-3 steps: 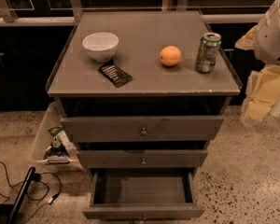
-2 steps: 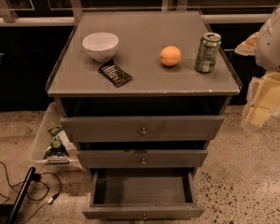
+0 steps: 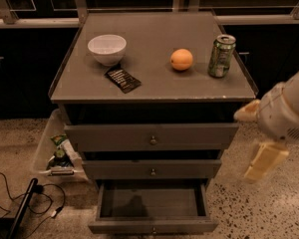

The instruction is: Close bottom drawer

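The bottom drawer (image 3: 153,226) was still left pulled out below the front edge of the tabletop (image 3: 159,86). The gripper (image 3: 246,144) had been lowered from beside the right edge to below the front right corner, spread wide, nothing held.

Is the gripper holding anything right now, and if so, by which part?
Nothing is held. The gripper hangs open to the right of the cabinet, apart from the bottom drawer, which is pulled out.

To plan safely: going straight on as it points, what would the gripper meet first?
Probably the speckled floor, not the bottom drawer: the gripper hangs right of the cabinet, pointing downward; depth unclear.
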### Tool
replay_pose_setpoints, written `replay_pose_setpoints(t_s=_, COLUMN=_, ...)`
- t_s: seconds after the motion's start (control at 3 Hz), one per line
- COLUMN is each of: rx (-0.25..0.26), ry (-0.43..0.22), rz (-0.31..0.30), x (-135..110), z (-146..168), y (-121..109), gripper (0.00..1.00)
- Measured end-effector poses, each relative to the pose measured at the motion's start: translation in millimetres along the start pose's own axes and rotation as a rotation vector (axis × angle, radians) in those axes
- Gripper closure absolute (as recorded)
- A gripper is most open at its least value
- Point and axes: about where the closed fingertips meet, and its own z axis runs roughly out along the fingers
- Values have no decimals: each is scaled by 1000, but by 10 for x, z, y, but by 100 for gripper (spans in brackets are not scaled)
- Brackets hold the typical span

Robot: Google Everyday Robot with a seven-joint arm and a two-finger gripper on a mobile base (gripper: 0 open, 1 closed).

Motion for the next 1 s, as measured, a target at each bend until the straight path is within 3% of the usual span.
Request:
replay_pose_setpoints(t_s=0.33, rx=-15, ry=-99, rz=-1, x=278, z=543, y=204, gripper=42)
replay_pose_setpoints(t_s=0.67, rx=-41, ry=-145, rz=14, x=545, z=1045, y=245, gripper=65)
replay_pose_setpoints(t_s=1.0, rx=-50, ry=-154, rz=20, x=600, z=1178, y=242, gripper=88)
